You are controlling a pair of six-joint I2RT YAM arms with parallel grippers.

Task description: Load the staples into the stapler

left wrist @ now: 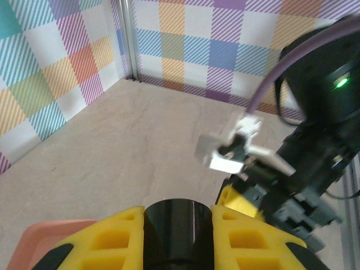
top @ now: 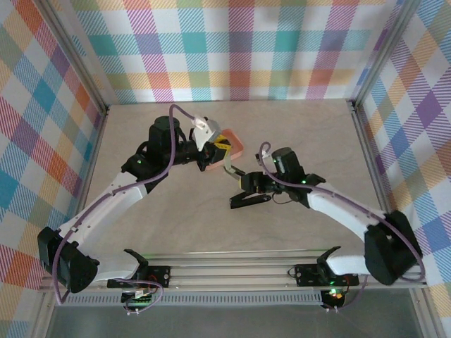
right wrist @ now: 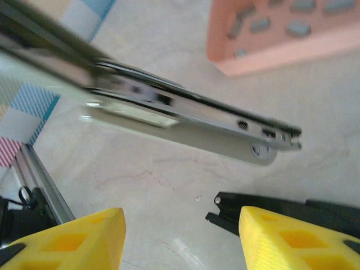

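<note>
Two grippers, one tray, one stapler. The left gripper (top: 223,145) hangs over the salmon tray (right wrist: 270,55) with something glossy and black between its fingers; they pinch it. About six short grey staples (right wrist: 260,24), blurred, lie in the tray. Just near-right of it the stapler's silver rail hangs from the left gripper, above the black base. The right gripper (right wrist: 181,218) has its jaws spread beside that base.

Stapler (right wrist: 191,121) bars tray (right wrist: 264,53) (near side).
</note>
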